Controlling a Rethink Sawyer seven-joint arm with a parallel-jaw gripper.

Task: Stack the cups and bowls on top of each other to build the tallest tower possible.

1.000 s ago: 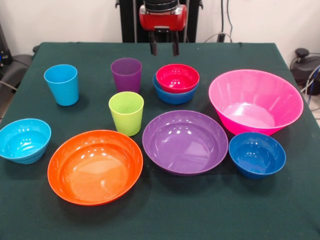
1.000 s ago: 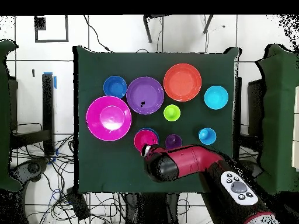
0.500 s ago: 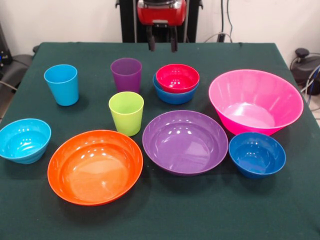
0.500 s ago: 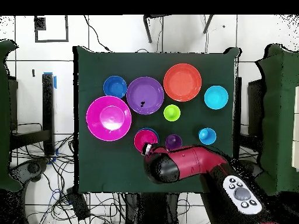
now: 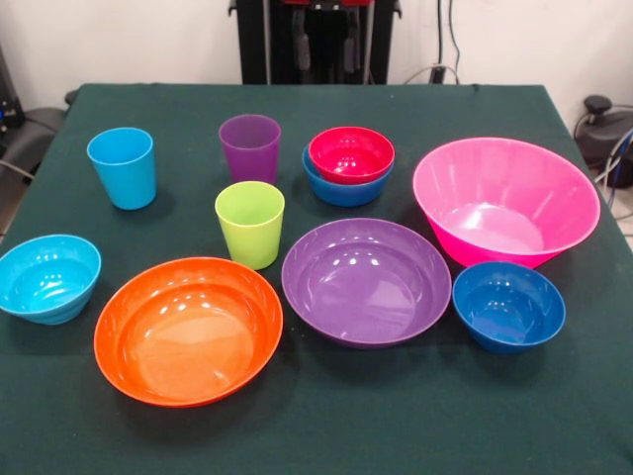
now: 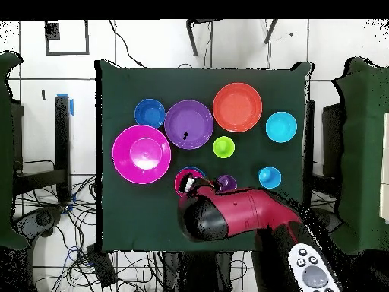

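Cups and bowls are all sitting mouth-up on the green table [image 5: 554, 416], so every one has its axis straight up and down, nothing tipped over. Only stacking so far is the red bowl [image 5: 351, 153] nested inside the blue bowl [image 5: 344, 188], toward the far middle of the cloth in the front view. Just to its left in that view stands the purple cup [image 5: 249, 146], close but not touching as far as I can see. Nearer the camera from the purple cup is the lime green cup [image 5: 249, 223], and way off to the left is the light blue cup [image 5: 122, 166], standing by itself.

Front row: cyan bowl [image 5: 47, 277] at the left edge, then the wide orange bowl [image 5: 188, 330], the wide purple bowl [image 5: 366, 280] just beside it, and the dark blue bowl [image 5: 508, 305] on the right. The big pink bowl [image 5: 504, 201] sits behind the dark blue one, right next to it.

The gripper [image 5: 325, 45] only shows at the top edge of the front view, hanging above and behind the red/blue pair. Its fingers [image 5: 304, 49] hang apart with a clear gap between them, gripping nothing. From overhead the red arm [image 6: 235, 217] covers part of that pair.
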